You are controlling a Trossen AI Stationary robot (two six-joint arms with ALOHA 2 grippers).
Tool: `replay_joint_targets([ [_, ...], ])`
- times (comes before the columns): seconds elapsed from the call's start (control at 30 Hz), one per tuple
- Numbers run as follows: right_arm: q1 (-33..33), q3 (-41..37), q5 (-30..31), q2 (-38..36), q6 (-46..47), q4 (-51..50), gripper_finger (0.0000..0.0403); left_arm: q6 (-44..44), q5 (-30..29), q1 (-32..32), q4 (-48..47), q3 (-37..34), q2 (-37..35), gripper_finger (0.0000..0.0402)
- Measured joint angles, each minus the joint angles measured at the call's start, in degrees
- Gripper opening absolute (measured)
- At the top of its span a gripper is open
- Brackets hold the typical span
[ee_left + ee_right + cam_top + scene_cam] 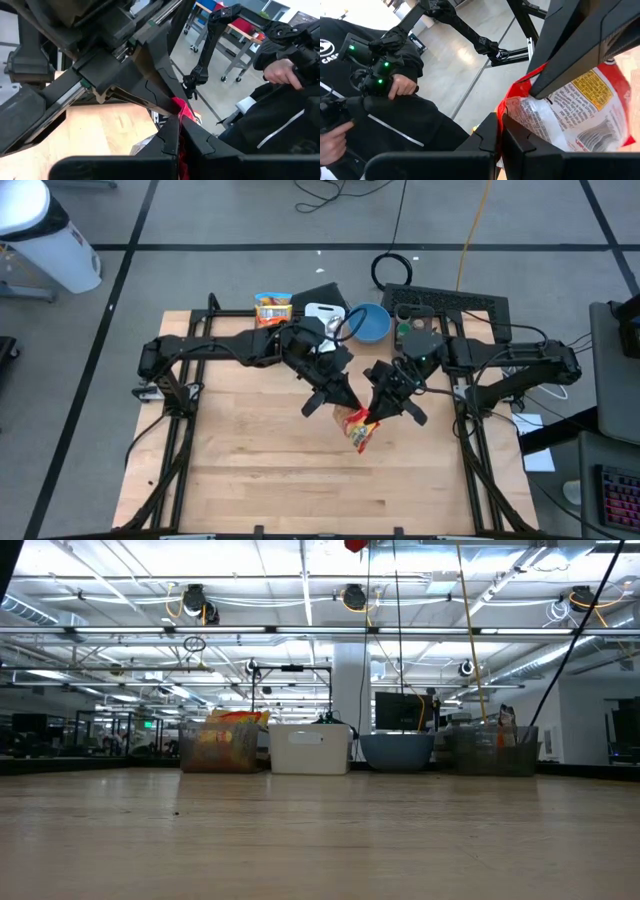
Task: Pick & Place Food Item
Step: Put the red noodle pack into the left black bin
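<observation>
Grey floor [250,220] crossed by dark tape lines surrounds the wooden desk [250,470]. Overhead, white ceiling beams [300,632] carry bright strip lights [120,585] and hanging cables [470,620].

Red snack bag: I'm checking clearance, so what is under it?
Under the red snack bag, held up by both end effectors, lies bare wooden table. The patch directly beneath is clear.

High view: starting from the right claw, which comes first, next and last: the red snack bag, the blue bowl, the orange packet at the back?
Measured from the right gripper:
1. Red snack bag, held in it at mid-table; the left gripper pinches it too.
2. Blue bowl, at the back edge, nearly straight behind.
3. Orange packet, at the back edge, further towards the left arm's side.
</observation>
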Motion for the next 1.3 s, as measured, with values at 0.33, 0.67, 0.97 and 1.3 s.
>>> replay_joint_targets([
  [0.33,-2.02,0.00,-0.51,0.00,5.65,-0.02,0.0103,-0.19,-0.10,0.47,-1.41,0.00,-0.05,0.0003],
  [0.67,-7.22,-0.02,0.49,-1.54,4.97,-0.61,0.0215,0.74,-1.09,2.94,-11.35,0.00,-0.40,0.0002],
  [0.97,-10.94,0.02,21.74,-11.52,-6.15,-13.82,0.0214,2.88,-9.00,7.70,-20.62,0.00,-6.04,0.0001],
  [1.3,-10.95,0.02,29.97,-18.22,-11.12,-16.47,0.0212,3.01,-16.30,16.83,-28.36,0.00,-15.59,0.0001],
])
